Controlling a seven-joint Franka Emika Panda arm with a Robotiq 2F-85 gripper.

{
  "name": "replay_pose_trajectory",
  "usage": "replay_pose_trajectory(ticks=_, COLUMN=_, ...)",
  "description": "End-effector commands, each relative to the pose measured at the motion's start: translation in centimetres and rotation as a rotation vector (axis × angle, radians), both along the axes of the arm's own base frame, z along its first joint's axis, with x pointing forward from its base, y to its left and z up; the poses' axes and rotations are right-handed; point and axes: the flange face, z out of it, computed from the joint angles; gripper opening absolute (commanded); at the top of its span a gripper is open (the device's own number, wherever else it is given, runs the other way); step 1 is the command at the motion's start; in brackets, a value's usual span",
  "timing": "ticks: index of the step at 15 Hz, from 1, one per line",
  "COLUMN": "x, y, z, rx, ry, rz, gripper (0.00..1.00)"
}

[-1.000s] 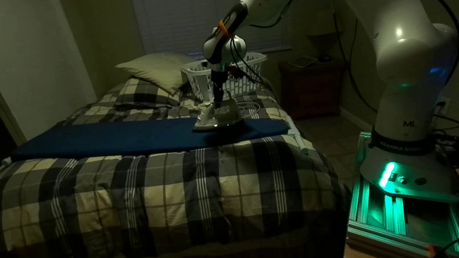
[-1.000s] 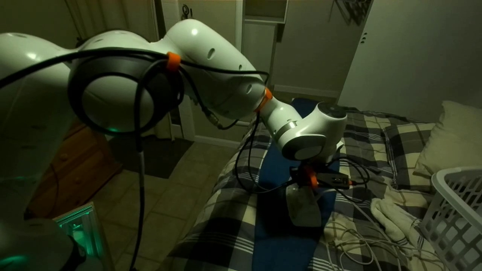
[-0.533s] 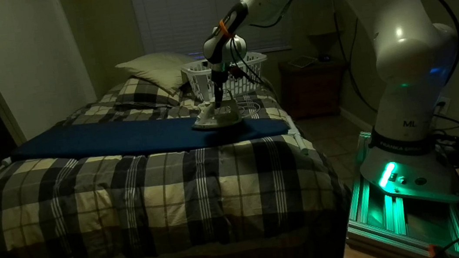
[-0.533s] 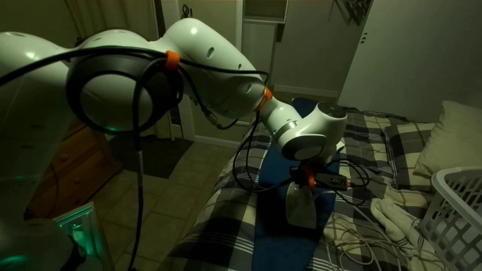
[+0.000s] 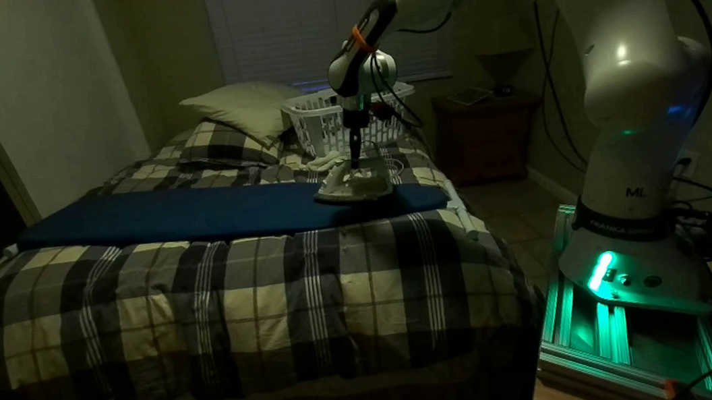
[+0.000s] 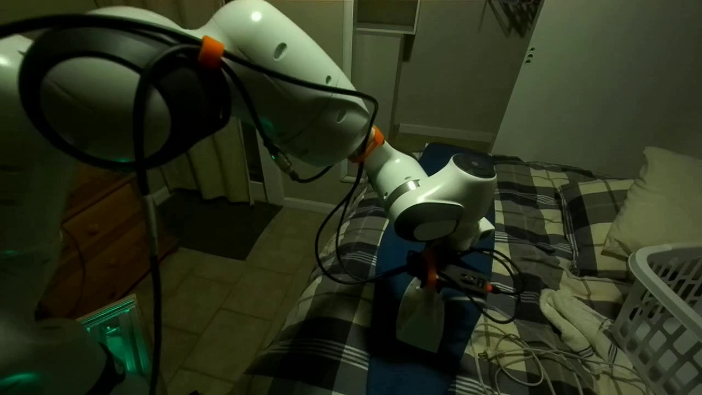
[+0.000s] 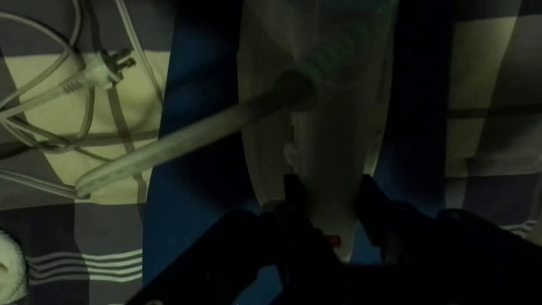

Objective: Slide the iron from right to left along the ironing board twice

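Note:
The pale grey-white iron (image 5: 354, 185) is on the right part of the dark blue ironing board (image 5: 194, 209), its pointed end to the left in that exterior view. It also shows in an exterior view (image 6: 419, 323), below the wrist. My gripper (image 5: 356, 158) points down from above. In the wrist view my two dark fingers (image 7: 329, 180) sit on either side of the iron's handle (image 7: 332, 161) and hold it. The picture is dark there, and the fingers' contact faces are hard to see. I cannot tell whether the whole soleplate touches the board.
A white lattice basket (image 5: 319, 123) and a pale pillow (image 5: 249, 108) stand behind the board on the plaid bed (image 5: 239, 296). The iron's white cord (image 7: 182, 140) leads off to a loose coil with a plug (image 7: 99, 72). White socks (image 6: 576, 323) lie near the basket.
The arm and iron have moved right along the board, toward the robot base, mostly in the last half second. The gripper stays on the handle.

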Motion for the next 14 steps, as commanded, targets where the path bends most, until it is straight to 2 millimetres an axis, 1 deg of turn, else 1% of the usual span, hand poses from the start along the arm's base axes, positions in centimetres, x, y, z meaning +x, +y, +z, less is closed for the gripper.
replay_pose_trajectory(ticks=1, x=-5.4, y=-0.6, z=0.5, rx=-0.008, ry=0.050, rz=-0.056, gripper=0.12)
replay_pose_trajectory(ticks=5, x=-9.3, y=-2.4, z=0.3, rx=-0.021, ry=0.079, rz=-0.094, gripper=0.12)
replay_pose_trajectory(ticks=8, x=-11.3, y=-3.7, z=0.1, rx=-0.023, ry=0.085, rz=-0.113, gripper=0.12)
replay_pose_trajectory(ticks=10, x=-11.7, y=-4.2, z=-0.1, rx=-0.023, ry=0.073, rz=-0.119, gripper=0.12)
replay_pose_trajectory(ticks=14, x=-11.2, y=-4.2, z=-0.5, rx=0.007, ry=0.028, rz=-0.036, gripper=0.12)
